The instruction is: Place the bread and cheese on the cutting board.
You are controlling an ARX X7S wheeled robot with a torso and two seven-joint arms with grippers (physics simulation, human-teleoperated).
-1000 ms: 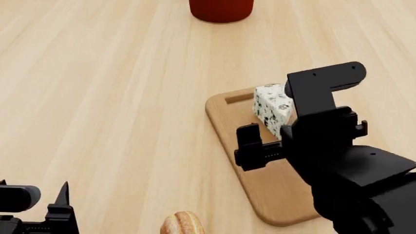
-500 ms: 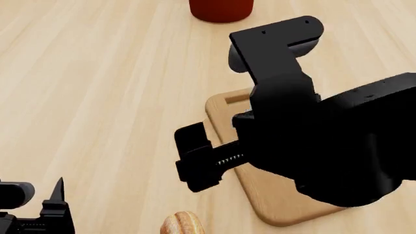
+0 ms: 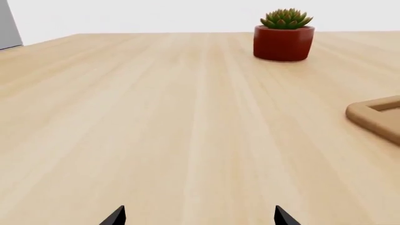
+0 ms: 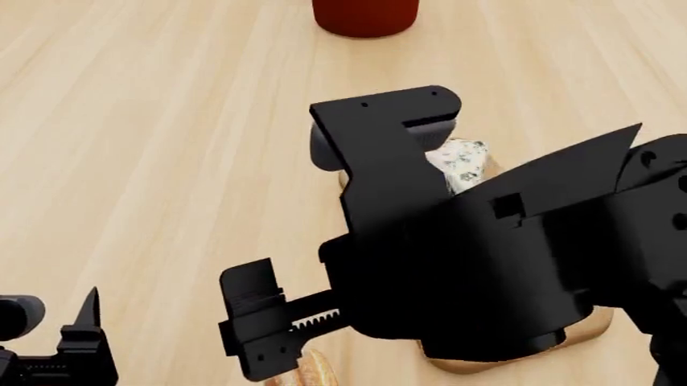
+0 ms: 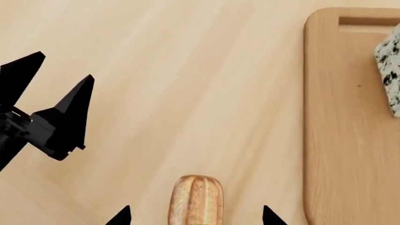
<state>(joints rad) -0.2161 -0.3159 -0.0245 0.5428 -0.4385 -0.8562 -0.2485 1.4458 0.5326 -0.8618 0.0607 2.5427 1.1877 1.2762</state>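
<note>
The wooden table fills every view, pale with long grain lines. Over its near right part the right arm blocks much of the head view, a large black mass stretched toward the left.

The cutting board lies flat on the table, its slot handle at the far end. In the head view only its near edge and a little of its far end show past the arm; a corner of it also shows in the left wrist view.

A red pot with a small green plant stands far back on the table, well apart from the board.

The cheese sits on the board near the handle end, mostly hidden by the arm in the head view; the right wrist view catches only its edge.

The bread lies on the bare table, beside the board's long side but apart from it, close to the robot.

The right gripper hangs over the bread with its two tips spread wide on either side of it, holding nothing. The left gripper sits low near the table with its tips also wide apart and empty; it shows at the head view's lower left.
</note>
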